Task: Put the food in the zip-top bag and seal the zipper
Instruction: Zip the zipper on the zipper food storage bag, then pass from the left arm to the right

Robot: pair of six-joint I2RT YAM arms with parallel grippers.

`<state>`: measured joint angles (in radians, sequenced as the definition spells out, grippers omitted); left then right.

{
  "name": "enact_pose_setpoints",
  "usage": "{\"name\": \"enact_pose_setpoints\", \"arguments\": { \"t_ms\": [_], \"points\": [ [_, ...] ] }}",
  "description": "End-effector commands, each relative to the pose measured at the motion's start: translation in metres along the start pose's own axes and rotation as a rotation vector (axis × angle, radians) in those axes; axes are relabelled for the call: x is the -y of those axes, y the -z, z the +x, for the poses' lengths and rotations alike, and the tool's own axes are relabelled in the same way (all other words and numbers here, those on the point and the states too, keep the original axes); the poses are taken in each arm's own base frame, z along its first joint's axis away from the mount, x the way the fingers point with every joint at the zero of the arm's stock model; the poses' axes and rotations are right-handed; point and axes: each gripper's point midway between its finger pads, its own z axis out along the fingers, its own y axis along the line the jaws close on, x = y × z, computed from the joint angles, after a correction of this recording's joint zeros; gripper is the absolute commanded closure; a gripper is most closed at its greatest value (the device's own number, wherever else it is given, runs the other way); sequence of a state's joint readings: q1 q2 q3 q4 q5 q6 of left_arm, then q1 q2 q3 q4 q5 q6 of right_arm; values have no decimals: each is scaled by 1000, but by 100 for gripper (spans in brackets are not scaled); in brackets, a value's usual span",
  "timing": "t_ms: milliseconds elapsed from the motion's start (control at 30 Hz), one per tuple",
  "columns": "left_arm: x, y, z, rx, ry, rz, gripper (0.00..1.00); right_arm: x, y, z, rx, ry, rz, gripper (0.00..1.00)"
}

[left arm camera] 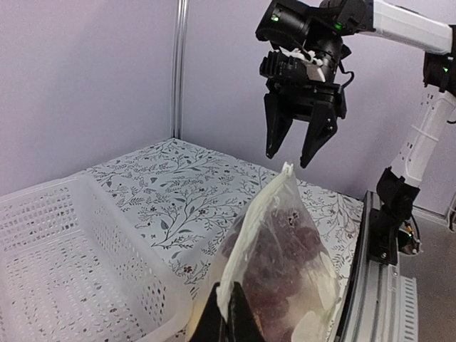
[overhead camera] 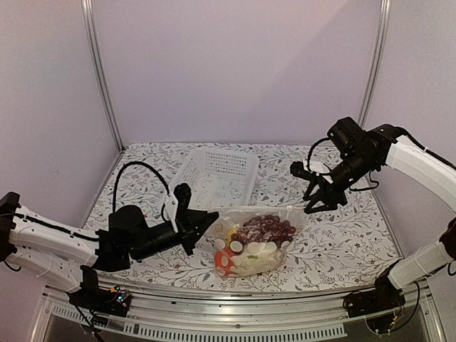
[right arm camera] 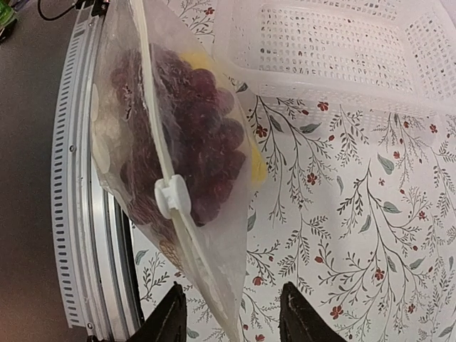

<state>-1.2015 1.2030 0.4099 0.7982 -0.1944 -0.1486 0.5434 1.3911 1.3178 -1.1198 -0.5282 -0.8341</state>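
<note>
One floppy, food-heavy zip-top bag (overhead camera: 260,246) is pinched at its left edge by the left gripper (left arm camera: 229,322). Right gripper (left arm camera: 288,158) is parted, empty; the zipper (right arm camera: 149,107) is judged the firmest hold.

Floral-print table (overhead camera: 342,242) on which I work. A white perforated basket (overhead camera: 221,174) lies toward 12 o'clock from its centre. The filled, spotted zip-top bag (overhead camera: 256,246) rests at 5 o'clock from the basket.

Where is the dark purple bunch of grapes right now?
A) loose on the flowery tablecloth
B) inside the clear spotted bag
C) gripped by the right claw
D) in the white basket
B: the grape bunch shows through the wall of the zip-top bag, while the right gripper hangs open above it, holding nothing.
</note>
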Motion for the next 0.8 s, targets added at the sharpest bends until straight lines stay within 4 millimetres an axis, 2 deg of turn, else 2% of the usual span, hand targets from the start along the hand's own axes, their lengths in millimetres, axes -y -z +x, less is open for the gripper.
{"name": "enact_pose_setpoints", "arguments": {
  "t_ms": [0, 100, 300, 433, 533, 600, 767],
  "points": [
    [0, -8, -11, 29, -12, -11, 100, -9, 17, -9, 30, 6, 1, 53],
    [4, -12, -9, 19, -14, 12, 100, -6, 15, -8, 39, 17, 23, 51],
    [8, -20, -11, 16, -25, 24, 100, 1, -3, -10, 58, 33, -5, 48],
    [9, -21, -14, 19, -26, 24, 100, -6, -24, -8, 31, 61, -51, 45],
    [8, -20, -16, 24, -25, 17, 100, -10, -33, -5, 24, 67, -78, 48],
    [7, -20, -17, 27, -24, 14, 100, -10, -37, -2, 18, 65, -83, 56],
    [6, -20, -17, 25, -18, 5, 100, -7, -38, 3, -13, 65, -69, 95]
  ]
}}
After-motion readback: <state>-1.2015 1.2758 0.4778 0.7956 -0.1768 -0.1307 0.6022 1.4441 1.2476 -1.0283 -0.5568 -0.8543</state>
